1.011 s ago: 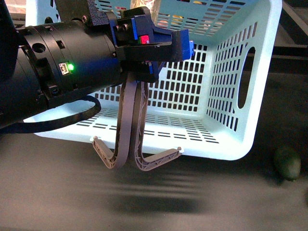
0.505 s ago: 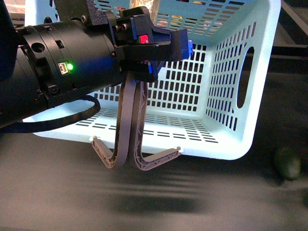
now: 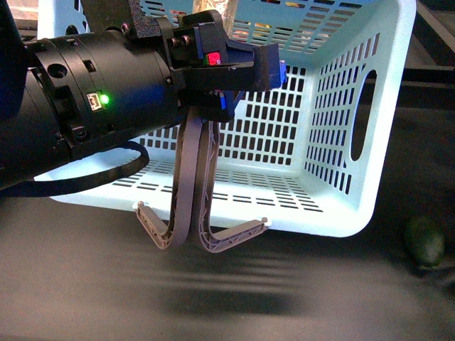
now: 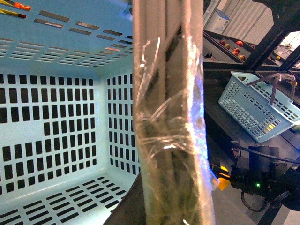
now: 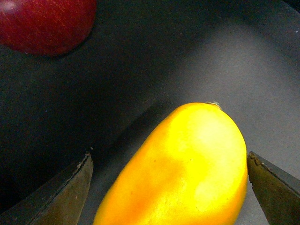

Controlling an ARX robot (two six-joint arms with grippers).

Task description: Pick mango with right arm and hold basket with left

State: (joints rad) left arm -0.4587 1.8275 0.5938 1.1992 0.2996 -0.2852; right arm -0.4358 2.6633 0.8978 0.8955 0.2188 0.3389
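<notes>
Almost nothing has moved since one second ago: in the front view the basket, the left arm and the dark green fruit keep the same places.

From the front, the left arm comes in from 9 o'clock, with a small green lamp lit on its body. The left hand is closed on the swing handle of the basket. The two grey-brown bars rise together into the hand and curve out to the near rim at 6 o'clock. The basket's inside is turned toward the camera. The green fruit lies on the dark tabletop at about 4 o'clock from the basket, apart from it.

Only the left wrist view shows that the handle bars are wrapped in clear film, with the slotted walls of the basket behind them. It also shows a second light-blue basket far in the background.

The right wrist view shows the mango up close. It lies on the tabletop between the two dark fingertips of the right hand, which is open around it. One tip has a clear gap to the fruit; the other is right at its edge. A red fruit lies well apart from the mango.
</notes>
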